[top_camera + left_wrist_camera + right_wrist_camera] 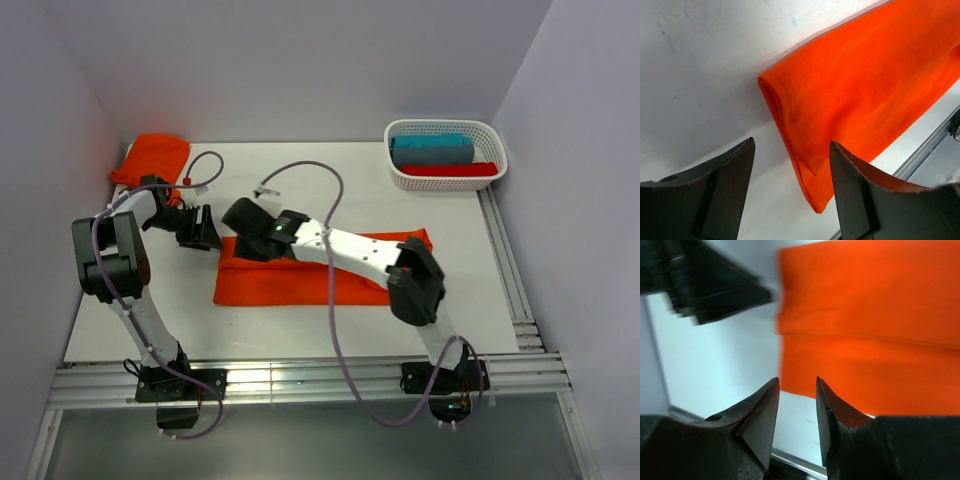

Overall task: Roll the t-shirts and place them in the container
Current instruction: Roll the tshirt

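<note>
T-shirt one point(285, 288), bright orange and folded into a long band, lies flat mid-bench under the right arm. A second t-shirt point(152, 157) sits bunched in the far left corner, which only the top view shows. That view also shows a white basket point(446, 183) at the far right of the bench point(440, 215), holding a teal cloth point(432, 150) and a red cloth point(455, 169) with a grey one between them.

The left wrist view shows the hemmed end of the band. The left gripper point(792, 145) is over it with its jaws spread wide, holding nothing. In the right wrist view, the right gripper point(797, 381) is over the same end by the band's edge. Its jaws are apart by a narrow gap with no fabric between them, and the left gripper shows blurred close by.
</note>
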`<state>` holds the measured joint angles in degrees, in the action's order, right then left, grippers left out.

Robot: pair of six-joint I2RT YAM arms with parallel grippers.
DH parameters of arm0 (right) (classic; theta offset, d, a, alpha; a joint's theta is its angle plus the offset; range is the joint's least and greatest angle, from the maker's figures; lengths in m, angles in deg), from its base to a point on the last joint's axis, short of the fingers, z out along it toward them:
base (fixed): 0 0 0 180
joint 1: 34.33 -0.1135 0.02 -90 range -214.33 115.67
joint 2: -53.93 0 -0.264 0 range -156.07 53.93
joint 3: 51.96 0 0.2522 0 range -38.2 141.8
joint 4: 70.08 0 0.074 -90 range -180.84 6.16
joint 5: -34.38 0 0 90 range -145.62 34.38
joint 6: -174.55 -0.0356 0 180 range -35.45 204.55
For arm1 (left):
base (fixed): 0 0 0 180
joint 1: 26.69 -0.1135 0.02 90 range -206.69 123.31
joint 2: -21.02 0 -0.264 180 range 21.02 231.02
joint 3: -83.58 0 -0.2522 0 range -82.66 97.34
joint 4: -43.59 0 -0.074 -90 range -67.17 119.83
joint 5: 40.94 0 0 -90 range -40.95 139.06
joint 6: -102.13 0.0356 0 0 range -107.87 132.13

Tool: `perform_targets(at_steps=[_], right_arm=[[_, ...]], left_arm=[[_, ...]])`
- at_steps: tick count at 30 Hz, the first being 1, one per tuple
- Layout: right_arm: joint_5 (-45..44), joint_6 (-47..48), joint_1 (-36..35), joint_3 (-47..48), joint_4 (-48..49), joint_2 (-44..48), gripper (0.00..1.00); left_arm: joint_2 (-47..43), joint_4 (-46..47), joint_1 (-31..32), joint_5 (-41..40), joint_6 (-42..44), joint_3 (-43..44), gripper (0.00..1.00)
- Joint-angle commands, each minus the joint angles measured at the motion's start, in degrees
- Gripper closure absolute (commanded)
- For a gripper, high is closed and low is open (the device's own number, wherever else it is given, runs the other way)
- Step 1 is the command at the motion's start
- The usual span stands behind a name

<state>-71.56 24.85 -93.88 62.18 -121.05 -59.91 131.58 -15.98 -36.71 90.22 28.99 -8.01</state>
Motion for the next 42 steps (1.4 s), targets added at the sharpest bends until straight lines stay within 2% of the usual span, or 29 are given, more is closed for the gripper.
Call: perform_targets(at_steps=[1, 7, 14, 18, 26, 36, 42], right_arm=[[0.47, -1.21, -2.67, 12.19, -4.36, -7.6, 0.58], [4.34, -0.68, -4.61, 23.36, -6.46, -17.72, 0.59], [4.43, -2.08, -5.75, 19.86, -4.18, -18.07, 0.59], [3.99, -2.79, -6.98, 23.63, -5.68, -20.89, 0.59], [3.55, -4.19, -8.74, 25.31, -3.4, -25.29, 0.59], [2.32, -5.25, -9.62, 21.88, -3.75, -25.73, 0.58], [2.49, -5.42, -10.32, 24.51, -6.03, -28.62, 0.57]], left_arm=[[0.97, -1.48, -0.09, 3.39, 1.59, 2.25, 0.34], [2.12, -3.95, -0.17, 3.57, 3.97, 3.31, 0.34], [1.24, -4.39, -0.17, 2.95, 4.14, 2.43, 0.34], [0.88, -4.38, -0.17, 2.78, 5.11, 1.37, 0.33], [4.66, -7.46, -0.09, 6.64, 7.13, 5.59, 0.33], [5.28, -4.74, 1.23, 7.7, 5.11, 4.98, 0.34], [4.66, -1.66, 2.99, 6.82, 2.74, 3.13, 0.35]])
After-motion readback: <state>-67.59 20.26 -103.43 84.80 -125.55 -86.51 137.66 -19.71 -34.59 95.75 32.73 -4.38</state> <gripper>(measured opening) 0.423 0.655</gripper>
